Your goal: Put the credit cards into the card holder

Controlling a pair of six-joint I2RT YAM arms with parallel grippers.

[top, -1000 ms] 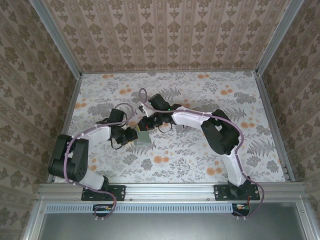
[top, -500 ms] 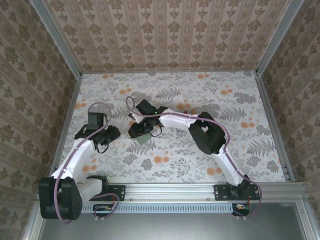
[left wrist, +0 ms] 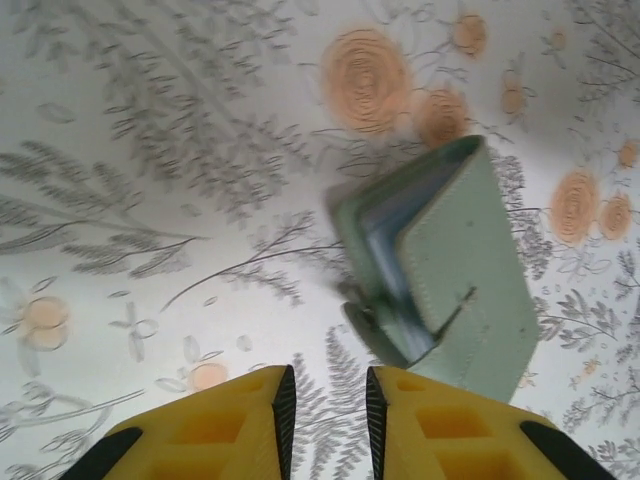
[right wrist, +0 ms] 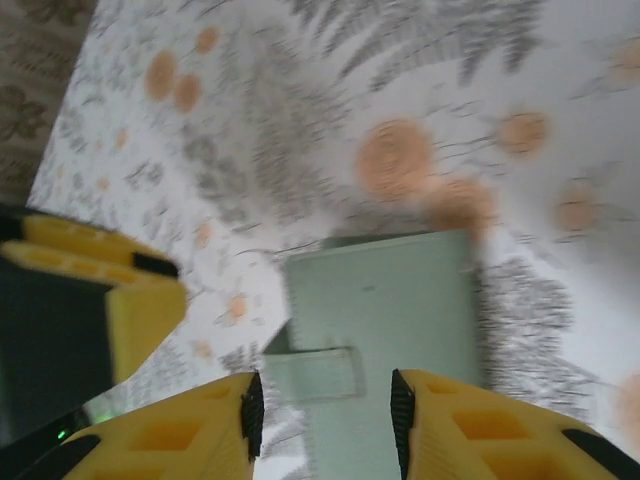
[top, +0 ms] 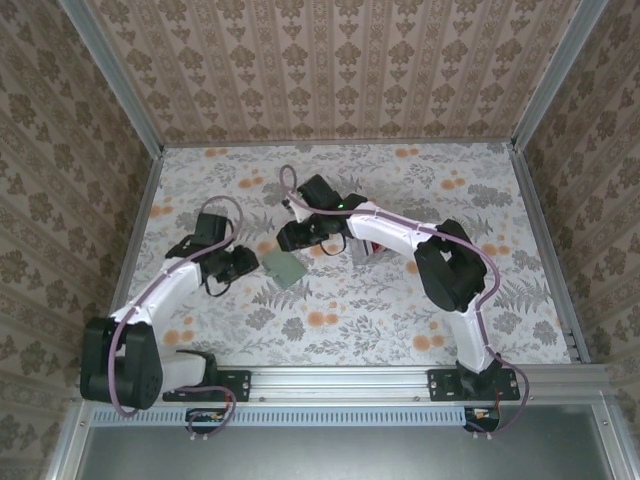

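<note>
The grey-green card holder [top: 285,267] lies flat on the floral table, left of centre. In the left wrist view the card holder [left wrist: 455,290] shows one edge lifted, with layers inside. My left gripper [top: 248,262] is just left of it, open, nothing between its fingers [left wrist: 327,385]. My right gripper [top: 290,238] hovers just behind it, open; in its wrist view the jaws [right wrist: 325,390] frame the holder [right wrist: 390,320] and its strap tab [right wrist: 312,374]. The credit cards [top: 371,248] peek out red and dark from under the right forearm, mostly hidden.
A metal rail [top: 340,380] runs along the table's near edge, and wallpapered walls close in the other three sides. The left gripper's yellow finger [right wrist: 125,290] sits close by at the left of the right wrist view.
The right gripper has opened, let go of the holder and drawn back. The left arm swung out left, then came back beside the holder.
</note>
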